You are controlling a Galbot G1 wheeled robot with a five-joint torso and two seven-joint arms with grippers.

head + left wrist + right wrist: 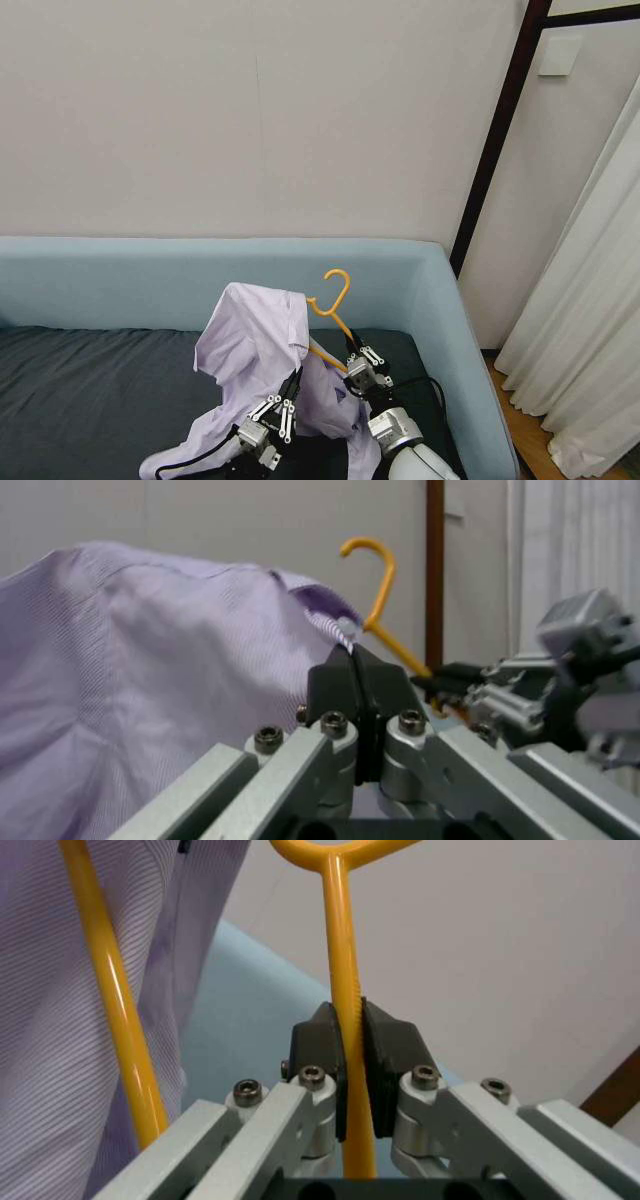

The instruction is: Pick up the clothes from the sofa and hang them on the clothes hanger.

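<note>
Head view. You have a lilac shirt point(250, 345) draped over an orange hanger point(337, 290), both held up above the right part of the pale blue sofa point(100, 280). Your left gripper point(290, 388) is at the shirt's near side, and your right gripper point(355, 358) is just right of it.

Left wrist view. Left fingers are pressed together, pinching the shirt's edge below the hook.

Right wrist view. Right fingers are clamped on the hanger's shoulder arm, with shirt fabric hanging alongside.
</note>
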